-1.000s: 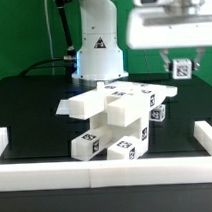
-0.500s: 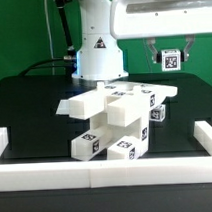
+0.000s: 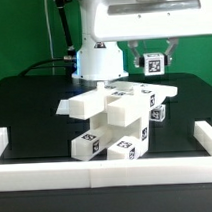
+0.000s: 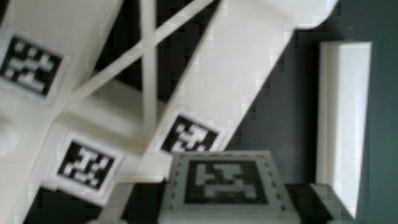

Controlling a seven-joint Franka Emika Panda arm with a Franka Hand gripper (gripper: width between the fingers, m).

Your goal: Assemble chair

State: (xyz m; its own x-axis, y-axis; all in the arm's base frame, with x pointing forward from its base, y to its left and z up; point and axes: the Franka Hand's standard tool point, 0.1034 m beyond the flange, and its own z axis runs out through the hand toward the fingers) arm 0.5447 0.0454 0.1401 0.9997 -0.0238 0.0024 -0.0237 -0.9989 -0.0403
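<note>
A partly built white chair (image 3: pixel 110 119) stands mid-table as a stack of slab, bars and blocks with black-and-white tags. My gripper (image 3: pixel 152 60) hangs above its right end in the exterior view, shut on a small white tagged block (image 3: pixel 152 63) that is clear of the stack. In the wrist view the same block (image 4: pixel 222 178) sits between the jaws of my gripper (image 4: pixel 226 205), tag facing the camera. Below it lie the chair's long white bars (image 4: pixel 214 70) with several tags.
A long low white border rail (image 3: pixel 107 173) runs along the table's front, with short side rails running back at the exterior view's left (image 3: pixel 1 144) and right (image 3: pixel 205 138). The robot's white base (image 3: pixel 97 49) stands behind the chair on the black table (image 3: pixel 34 102).
My gripper has carried the small tagged block toward the exterior view's left, from beyond the chair's right end to above it. The chair stack has not moved.
</note>
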